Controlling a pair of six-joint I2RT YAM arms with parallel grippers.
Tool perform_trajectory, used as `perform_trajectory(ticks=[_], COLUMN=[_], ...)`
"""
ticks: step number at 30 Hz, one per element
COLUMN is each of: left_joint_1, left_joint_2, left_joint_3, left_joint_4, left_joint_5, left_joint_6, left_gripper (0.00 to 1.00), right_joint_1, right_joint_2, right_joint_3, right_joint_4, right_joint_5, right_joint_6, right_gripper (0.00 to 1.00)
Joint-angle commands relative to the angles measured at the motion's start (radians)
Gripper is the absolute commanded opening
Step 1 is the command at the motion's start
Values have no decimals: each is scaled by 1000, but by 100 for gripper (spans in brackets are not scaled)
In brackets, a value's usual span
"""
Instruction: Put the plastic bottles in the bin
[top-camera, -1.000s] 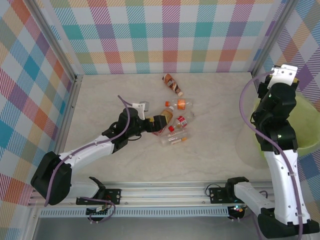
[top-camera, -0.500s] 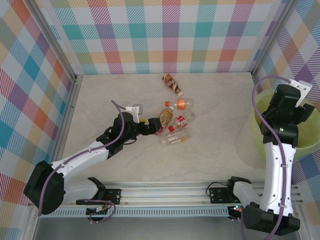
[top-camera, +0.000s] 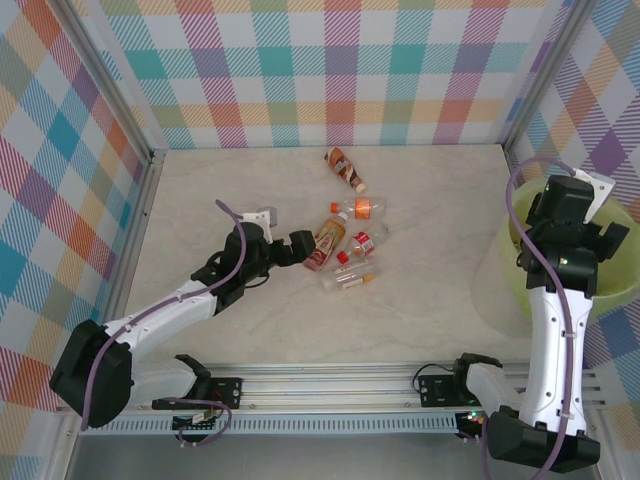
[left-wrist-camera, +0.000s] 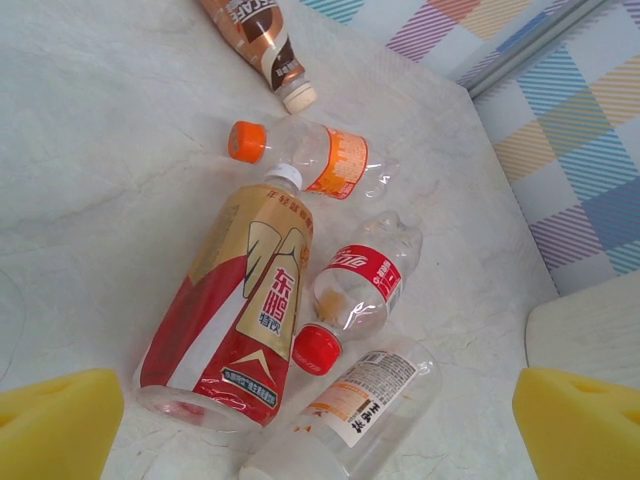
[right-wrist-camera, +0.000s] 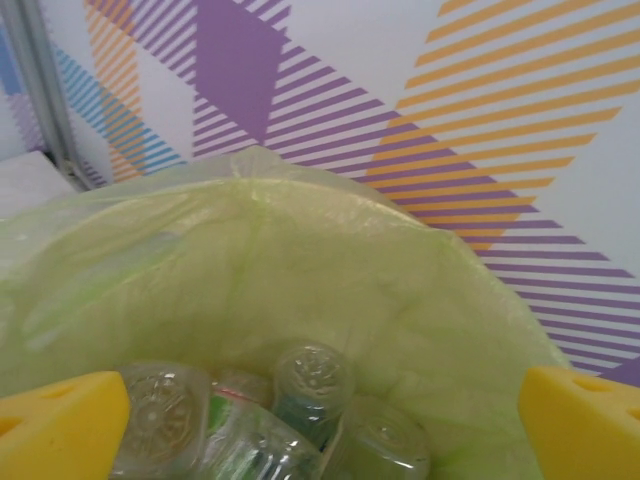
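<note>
Over the bin (right-wrist-camera: 300, 260), the right gripper (right-wrist-camera: 320, 425) is hanging jaws wide, empty; the left gripper (left-wrist-camera: 320, 425), equally wide, is facing the red-and-gold bottle (left-wrist-camera: 235, 310), probably needing descent and closure.

Left arm (top-camera: 160, 312), right arm (top-camera: 556, 340): white shells w/ black joints, purple cable (top-camera: 243, 250) looped along ea. Small white bracket (top-camera: 262, 215) near ea. wrist. Black bases on silver rail (top-camera: 330, 385). Left hand (left-wrist-camera: 318, 420) & right hand (right-wrist-camera: 320, 415): blocky yellow foam pads (left-wrist-camera: 55, 425).

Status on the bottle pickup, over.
Left gripper open, facing the red-and-gold bottle. Right gripper open above the bin, bottles inside. Five bottles on the table; nothing blocking.
</note>
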Motion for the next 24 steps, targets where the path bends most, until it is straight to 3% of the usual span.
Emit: perform_trajectory(ticks=[1, 6, 12, 15, 18, 24], left_joint_1=[19, 34, 47, 53, 59, 68], left_joint_2=[14, 28, 40, 45, 46, 36], left_joint_3=[-14, -13, -17, -19, -20, -31], left_joint_4=[-11, -19, -15, -12, -16, -24], left_joint_5=[-18, -14, -22, -25, -24, -28], left_joint_6=[-37, -63, -92, -110, -117, -133], left_gripper=[100, 100, 100, 100, 100, 100], right_joint_1=[6, 11, 20, 77, 212, 542], right_joint_2=[-26, -36, -60, -59, -52, 74], right_joint_3=[49, 91, 80, 53, 44, 70], right_joint_4=[-35, -74, -11, 75, 129, 74], right_joint_5=[-129, -365, -884, -1095, -1115, -897], right_joint_6=[66, 132, 281, 371, 394, 356], right_gripper=[100, 100, 100, 100, 100, 100])
